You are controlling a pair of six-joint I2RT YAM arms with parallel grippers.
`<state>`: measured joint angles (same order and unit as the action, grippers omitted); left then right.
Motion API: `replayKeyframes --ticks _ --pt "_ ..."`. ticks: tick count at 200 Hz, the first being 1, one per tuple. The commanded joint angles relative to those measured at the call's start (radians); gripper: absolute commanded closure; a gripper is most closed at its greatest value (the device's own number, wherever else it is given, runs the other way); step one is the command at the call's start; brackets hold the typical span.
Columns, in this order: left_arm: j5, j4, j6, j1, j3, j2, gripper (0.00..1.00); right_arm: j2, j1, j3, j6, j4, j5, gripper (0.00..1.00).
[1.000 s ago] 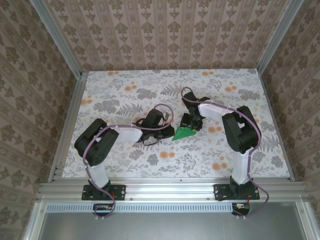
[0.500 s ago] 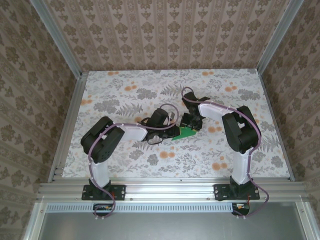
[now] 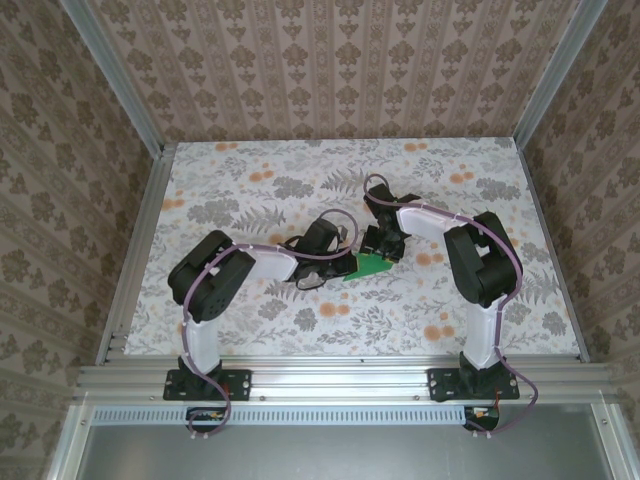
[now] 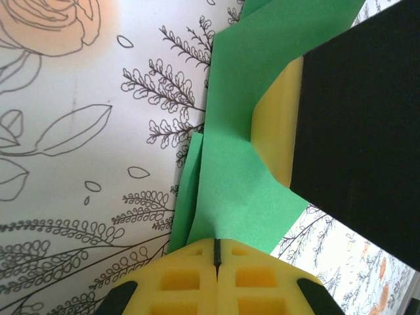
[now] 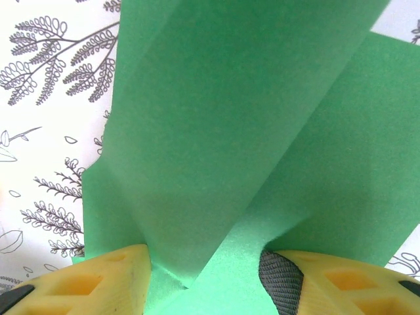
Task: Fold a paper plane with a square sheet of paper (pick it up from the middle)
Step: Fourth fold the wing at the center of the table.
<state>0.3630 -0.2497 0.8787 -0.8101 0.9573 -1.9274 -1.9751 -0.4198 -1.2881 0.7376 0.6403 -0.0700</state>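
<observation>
The square sheet of paper [image 3: 374,265] is bright green and partly folded, lying mid-table between the two grippers. My left gripper [image 3: 348,262] is shut, its yellow fingertips [image 4: 197,262] butted against the paper's [image 4: 236,177] near edge; I cannot tell whether any paper is pinched. My right gripper [image 3: 381,247] is open and stands on the sheet from the far side. A raised flap of the paper [image 5: 249,118] rises between its fingers [image 5: 111,282]. In the left wrist view the paper curls up against one yellow finger of the right gripper [image 4: 279,125].
The table [image 3: 250,190] is covered with a floral cloth, and aluminium rails [image 3: 135,260] run along its sides. Patterned walls close in the back and both sides. Both arms reach inward and meet near the middle.
My left gripper has slid right, up to the paper, and its left tip still shows below the fingers. The paper's outline looks about as long as before. The right arm has stayed put.
</observation>
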Motion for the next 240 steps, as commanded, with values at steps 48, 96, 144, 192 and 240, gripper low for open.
replayKeyframes --ticks 48,96,144,192,240 --pt "-0.037 0.141 -0.039 0.003 0.015 -0.034 0.98 0.062 0.040 0.090 -0.025 -0.038 -0.064 0.40" --pt "-0.022 0.205 -0.044 -0.001 0.029 -0.051 0.98 0.300 0.065 0.193 -0.090 -0.204 -0.216 0.39" --pt "-0.019 0.248 -0.053 -0.001 0.044 -0.059 1.00 0.371 0.054 0.326 -0.072 -0.395 -0.334 0.70" --pt "-0.020 0.260 -0.053 -0.001 0.049 -0.065 1.00 0.233 0.014 0.333 -0.038 -0.480 -0.360 0.96" --pt "-0.018 0.266 -0.049 -0.001 0.054 -0.069 1.00 0.159 0.007 0.347 -0.049 -0.501 -0.347 1.00"
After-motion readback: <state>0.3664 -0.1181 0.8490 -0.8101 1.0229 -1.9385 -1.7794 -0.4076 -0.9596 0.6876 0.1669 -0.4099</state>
